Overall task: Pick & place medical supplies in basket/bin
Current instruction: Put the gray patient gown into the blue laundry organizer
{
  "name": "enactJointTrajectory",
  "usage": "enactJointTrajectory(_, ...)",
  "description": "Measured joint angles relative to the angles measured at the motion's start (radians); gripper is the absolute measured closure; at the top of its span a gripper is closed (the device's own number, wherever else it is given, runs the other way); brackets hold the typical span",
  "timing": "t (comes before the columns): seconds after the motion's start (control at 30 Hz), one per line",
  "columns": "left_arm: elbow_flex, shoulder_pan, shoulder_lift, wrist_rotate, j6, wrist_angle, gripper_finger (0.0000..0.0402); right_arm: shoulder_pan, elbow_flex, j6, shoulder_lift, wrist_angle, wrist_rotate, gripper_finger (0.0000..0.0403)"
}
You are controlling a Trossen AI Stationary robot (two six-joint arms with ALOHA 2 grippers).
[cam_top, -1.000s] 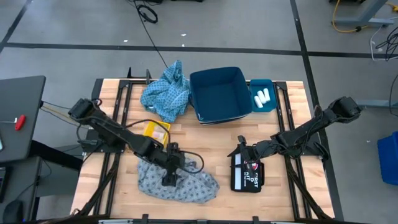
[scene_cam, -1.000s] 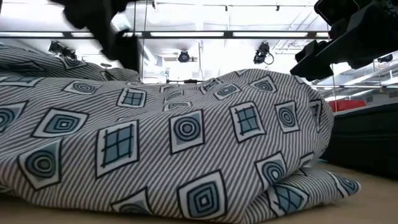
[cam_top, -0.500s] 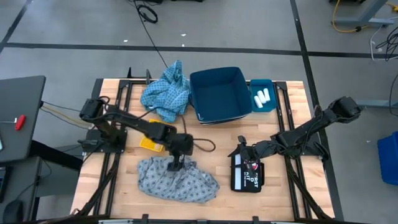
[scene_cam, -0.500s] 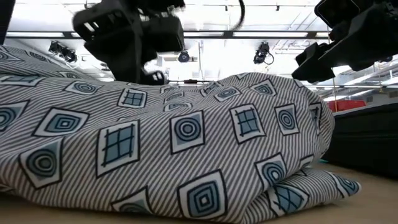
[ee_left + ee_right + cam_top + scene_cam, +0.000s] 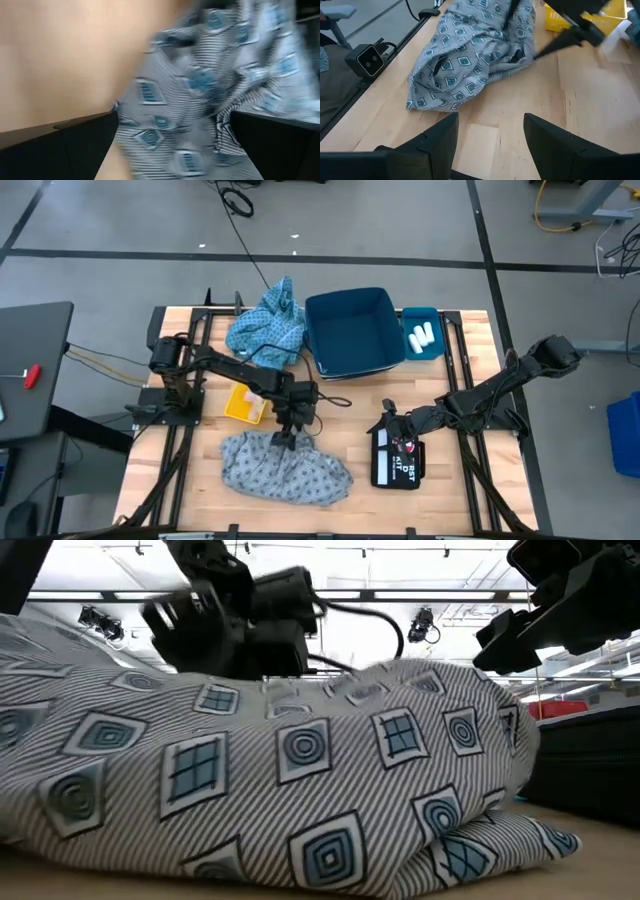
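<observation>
The left tool [image 5: 287, 438], fingers spread with cloth between them, sits over the far edge of the grey patterned cloth [image 5: 285, 469], nearer than the right tool [image 5: 383, 423], also spread and empty.

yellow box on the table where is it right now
In the high view the yellow box sits left of centre on the table, partly under the left arm, between the teal cloth and the grey patterned cloth.
</observation>
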Motion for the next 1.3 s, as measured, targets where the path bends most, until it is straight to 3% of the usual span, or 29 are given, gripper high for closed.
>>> enactJointTrajectory(0.1,0.0,0.025,0.003,-0.057,0.036,-0.007,0.0009,0.0,0.0,0.0,0.0,0.0,0.0,0.017)
enactJointTrajectory(0.37,0.001,0.098,-0.006,0.0,0.088,-0.018,0.0009,0.0,0.0,0.004,0.0,-0.006,-0.015,0.017)
enactJointTrajectory(0.67,0.001,0.114,0.069,0.377,0.082,-0.004,0.0009,0.0,0.0,0.007,0.0,-0.011,-0.019,0.017)
enactJointTrajectory(0.93,0.001,0.113,0.07,0.498,0.079,0.012,0.001,0.0,0.0,0.007,0.0,-0.013,-0.019,0.017)
enactJointTrajectory(1.07,0.001,0.112,0.07,0.605,0.076,0.017,0.001,0.0,0.0,0.007,0.0,-0.014,-0.019,0.017)
enactJointTrajectory(1.3,0.001,0.107,0.07,0.651,0.075,0.019,0.001,0.0,0.0,0.007,0.0,-0.014,-0.019,0.017)
